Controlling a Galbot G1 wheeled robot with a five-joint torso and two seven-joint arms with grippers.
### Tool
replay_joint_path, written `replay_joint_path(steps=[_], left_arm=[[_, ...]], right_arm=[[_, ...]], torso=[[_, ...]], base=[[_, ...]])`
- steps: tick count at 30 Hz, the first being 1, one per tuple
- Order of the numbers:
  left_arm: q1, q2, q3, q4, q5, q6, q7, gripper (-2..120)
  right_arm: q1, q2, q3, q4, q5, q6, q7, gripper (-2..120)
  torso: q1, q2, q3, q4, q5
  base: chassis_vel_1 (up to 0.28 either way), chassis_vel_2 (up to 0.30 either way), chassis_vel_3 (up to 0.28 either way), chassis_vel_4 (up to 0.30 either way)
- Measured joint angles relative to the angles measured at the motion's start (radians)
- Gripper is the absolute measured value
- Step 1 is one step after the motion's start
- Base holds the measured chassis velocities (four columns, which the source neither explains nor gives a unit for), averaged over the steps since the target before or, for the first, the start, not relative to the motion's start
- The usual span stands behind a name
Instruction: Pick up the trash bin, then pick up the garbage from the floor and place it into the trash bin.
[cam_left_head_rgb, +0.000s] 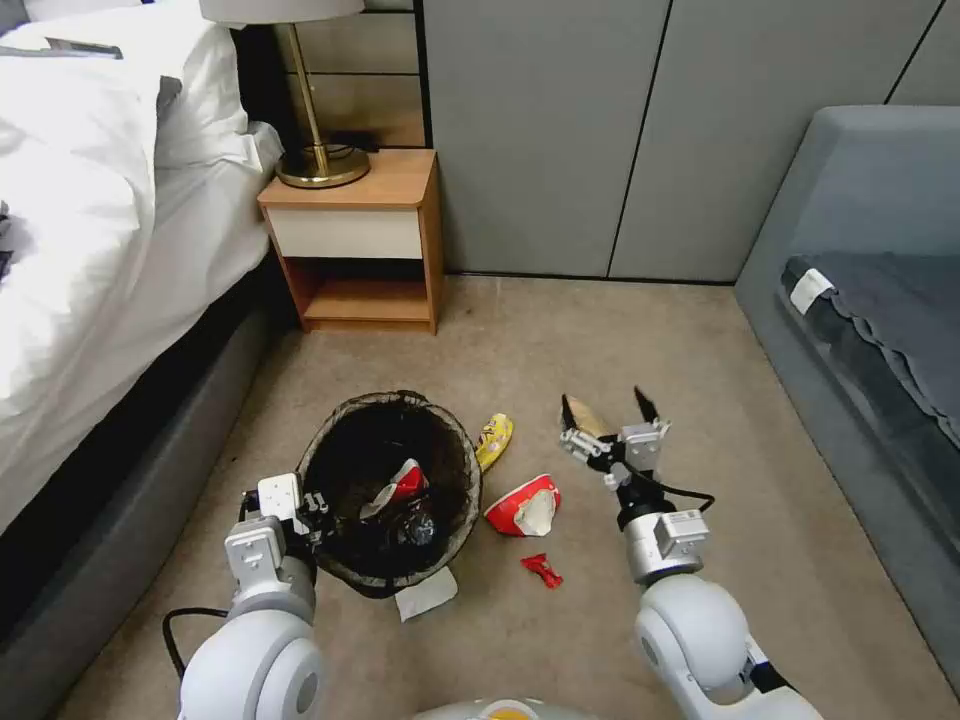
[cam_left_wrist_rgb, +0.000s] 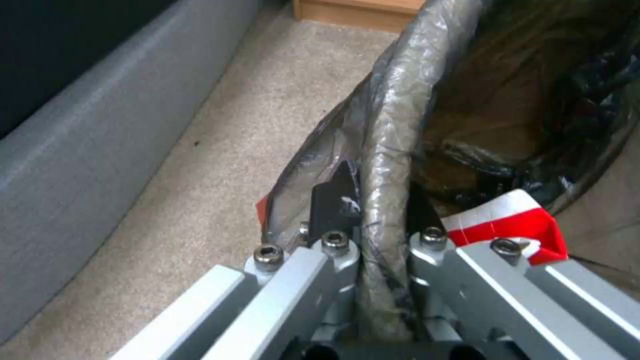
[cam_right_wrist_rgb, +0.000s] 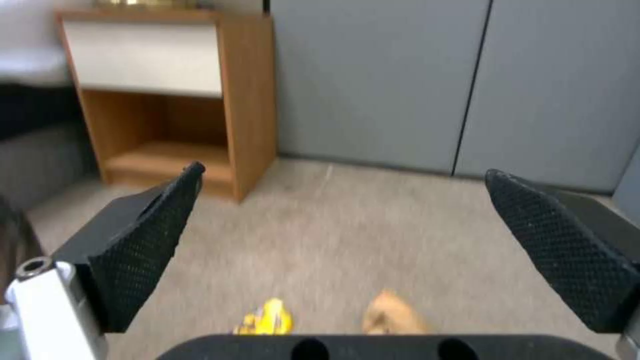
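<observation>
The trash bin (cam_left_head_rgb: 345, 440), lined with a dark bag, is held up off the carpet in front of me. My left gripper (cam_left_head_rgb: 308, 506) is shut on its near-left rim (cam_left_wrist_rgb: 393, 125). A red-and-white cup (cam_left_head_rgb: 403, 483) (cam_left_wrist_rgb: 510, 220) lies inside the bin. My right gripper (cam_left_head_rgb: 605, 410) (cam_right_wrist_rgb: 345, 171) hangs open above a crumpled brown paper bag (cam_left_head_rgb: 584, 417) (cam_right_wrist_rgb: 393, 315). Garbage on the floor: a yellow wrapper (cam_left_head_rgb: 494, 440) (cam_right_wrist_rgb: 267, 317), a crushed red-and-white cup (cam_left_head_rgb: 524, 506), a small red scrap (cam_left_head_rgb: 541, 570) and a white tissue (cam_left_head_rgb: 425, 593) below the bin.
A wooden nightstand (cam_left_head_rgb: 360, 240) with a brass lamp (cam_left_head_rgb: 320, 165) stands against the back wall. The bed (cam_left_head_rgb: 100, 250) runs along the left and its grey base (cam_left_wrist_rgb: 87, 150) is close to the bin. A grey sofa (cam_left_head_rgb: 870, 280) fills the right side.
</observation>
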Motion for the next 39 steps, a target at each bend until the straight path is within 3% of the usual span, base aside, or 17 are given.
replay_joint_path(steps=[9, 28, 39], left_arm=[[-0.007, 0.001, 0.001, 0.015, -0.001, 0.000, 0.000, 0], [-0.015, 0.000, 0.001, 0.024, -0.001, 0.002, 0.001, 0], [-0.014, -0.003, 0.004, 0.023, -0.001, 0.002, 0.001, 0]], right_arm=[[0.021, -0.013, -0.021, -0.060, 0.033, -0.071, -0.023, 100], [0.030, -0.030, -0.050, -0.169, 0.059, -0.100, -0.098, 100], [0.002, -0.149, -0.076, -0.160, 0.111, -0.173, -0.130, 100]], torso=[[0.000, 0.000, 0.000, 0.0000, -0.0001], [0.000, 0.000, 0.000, 0.0000, 0.0000], [0.000, 0.000, 0.000, 0.0000, 0.0000]], base=[[0.000, 0.000, 0.000, 0.000], [0.000, 0.000, 0.000, 0.000], [0.000, 0.000, 0.000, 0.000]])
